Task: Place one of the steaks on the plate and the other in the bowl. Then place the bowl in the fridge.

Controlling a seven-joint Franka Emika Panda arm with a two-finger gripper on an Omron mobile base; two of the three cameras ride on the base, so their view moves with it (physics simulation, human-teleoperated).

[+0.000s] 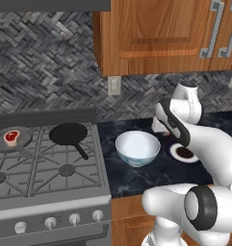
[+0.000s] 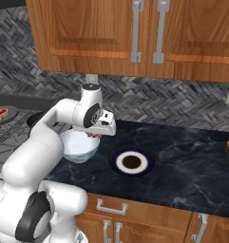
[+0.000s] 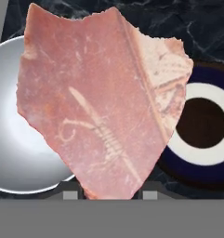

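One steak (image 3: 99,102) is pinched by the fingers (image 3: 106,194), held above the tabletop (image 2: 192,161) between bowl (image 1: 137,148) and plate (image 2: 130,162). It must be lowered next, probably into the bowl.

Two base-mounted cameras look forward and down over the dark counter (image 1: 136,178) from behind the arm, one from its left taking in the stove (image 1: 45,163) at the counter's left edge, the other from its right, reaching along the counter toward the right edge. Both share the bowl (image 1: 137,148), the plate (image 2: 131,162) and the backsplash. The hand camera looks steeply down at close range, a steak (image 3: 99,102) directly before its lens, above bowl and plate.
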